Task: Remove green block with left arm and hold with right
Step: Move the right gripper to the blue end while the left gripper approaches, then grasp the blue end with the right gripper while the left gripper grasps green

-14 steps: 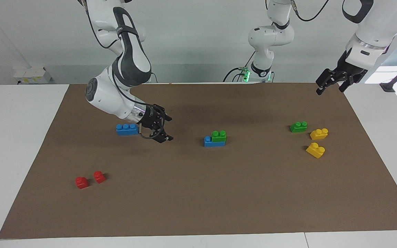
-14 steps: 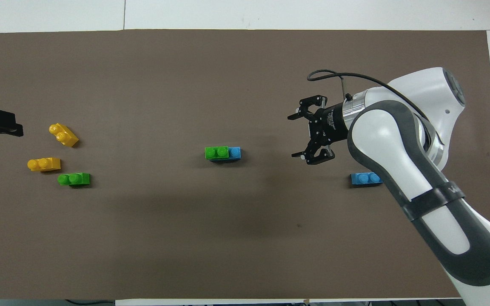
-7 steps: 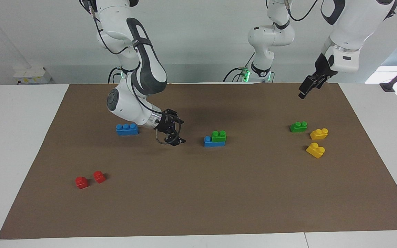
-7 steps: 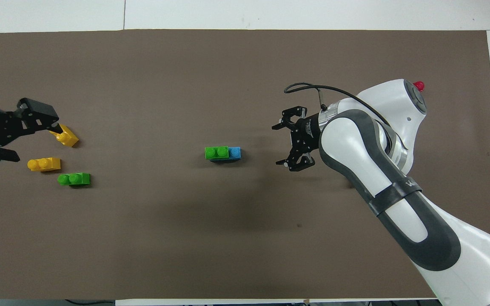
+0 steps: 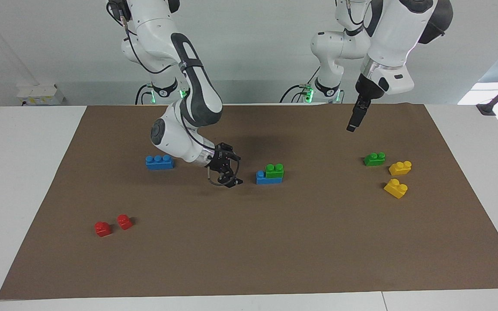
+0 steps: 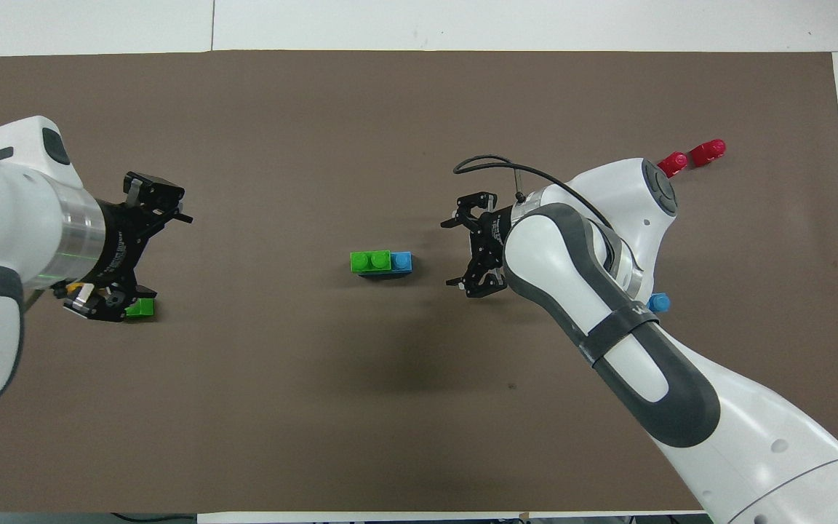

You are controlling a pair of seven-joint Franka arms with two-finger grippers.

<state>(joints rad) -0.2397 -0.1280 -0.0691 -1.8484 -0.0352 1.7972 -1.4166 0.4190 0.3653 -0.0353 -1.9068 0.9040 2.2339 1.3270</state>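
Facing view: green block [image 5: 274,170] seated on a blue brick [image 5: 268,178] mid-worktop [image 5: 249,242], covering the end toward the left arm's end and leaving one blue stud bare. Right tool [image 5: 227,170] low, just beside the bare end of that brick, not touching it, fingers spread. Left tool [image 5: 354,119] up in the air, above the mat toward the left arm's end, edge-on here, so spread not readable from this side. Second green brick [image 5: 374,159] beside two yellow bricks [image 5: 397,178]; another blue brick [image 5: 159,162] and two red bricks [image 5: 113,225] toward the right arm's end. Overhead view: right tool [image 6: 471,252] released, aligned with the stacked pair [image 6: 381,262]; left tool [image 6: 139,255] also released, covering the yellow bricks and most of the loose green one. Likely risks: left tool dropping onto the lookalike green brick beneath it instead of the stacked one; right tool nudging the pair sideways before closing; whole stack lifting if the blue base is gripped weakly.
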